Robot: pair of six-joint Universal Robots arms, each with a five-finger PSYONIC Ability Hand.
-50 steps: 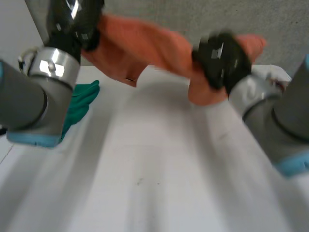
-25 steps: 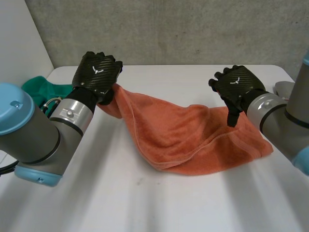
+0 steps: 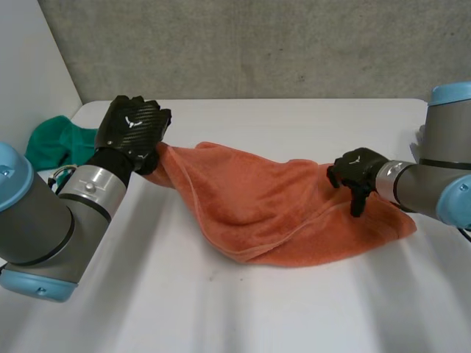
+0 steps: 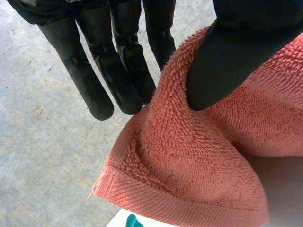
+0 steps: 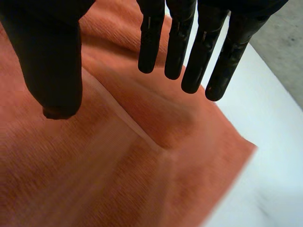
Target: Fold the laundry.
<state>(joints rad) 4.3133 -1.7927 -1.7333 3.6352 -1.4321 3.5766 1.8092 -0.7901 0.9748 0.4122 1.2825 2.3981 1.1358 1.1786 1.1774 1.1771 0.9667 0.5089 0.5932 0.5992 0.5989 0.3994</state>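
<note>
left hand pinches a towel corner, right hand open over the other end

an orange towel lies rumpled across the middle of the white table, stretched between the two hands. its left end is lifted off the table and drawn up to the left hand, while the rest sags onto the tabletop with a hemmed edge curving along the near side

in the left wrist view the thumb presses a fold of the towel against the side of the straight fingers, so this hand has the cloth pinched at a corner, the hem hanging just below the grip

the right hand is over the towel's right part, near its far edge. in the right wrist view its fingers are straight and spread from the thumb, with nothing held; the towel lies beneath the palm, and whether the fingertips touch it cannot be told

a green cloth lies bunched at the table's far left corner, behind the left arm, apart from the towel
</note>
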